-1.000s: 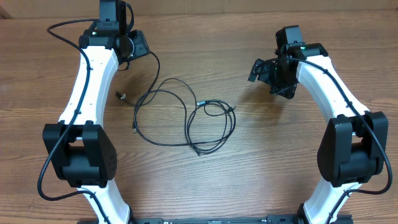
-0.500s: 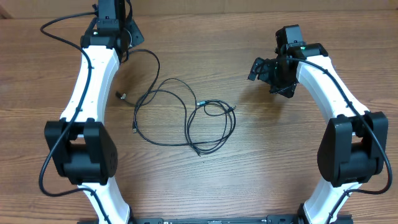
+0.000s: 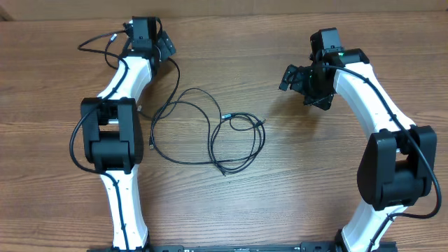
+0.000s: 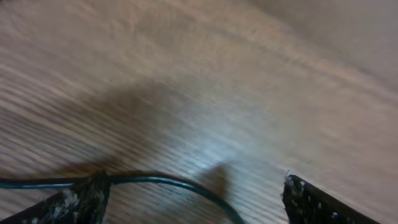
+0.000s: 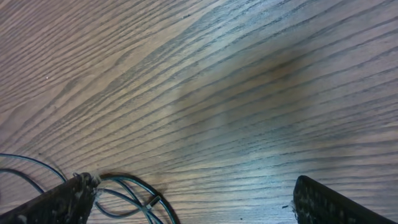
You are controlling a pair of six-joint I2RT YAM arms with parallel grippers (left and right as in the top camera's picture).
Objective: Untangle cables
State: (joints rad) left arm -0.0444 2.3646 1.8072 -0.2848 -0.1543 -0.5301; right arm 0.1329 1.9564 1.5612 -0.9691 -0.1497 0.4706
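On the wooden table [image 3: 315, 189], seen from overhead, we find the cables [image 3: 213, 140] lying in loose, overlapping loops between our two arms, with small plug ends at the edges of the loops. One strand leaves the cables at their far-left side and runs up to the left gripper [image 3: 166, 50], which sits over that strand. From this height we cannot tell how its jaws stand. The right gripper [image 3: 288, 78] hovers well to the right of the cables and a little beyond them. It is apart from every strand, and its jaws are spread wide.

Through the left wrist camera, which is blurred, we see two dark fingertips [image 4: 74, 202] in the bottom corners with wood and a strand between them, so this claw is apart and clamped on nothing. A single black strand of the cables comes in from the left edge, passes right at the left-hand fingertip and curves down toward the bottom edge. We cannot tell whether it touches that fingertip.

Through the right wrist camera the fingertips [image 5: 59, 202] likewise stand far apart, with mostly wood grain between them. A few thin strands of the cables curl on the table just beside the left-hand fingertip, and what looks like a small plug end lies among them.
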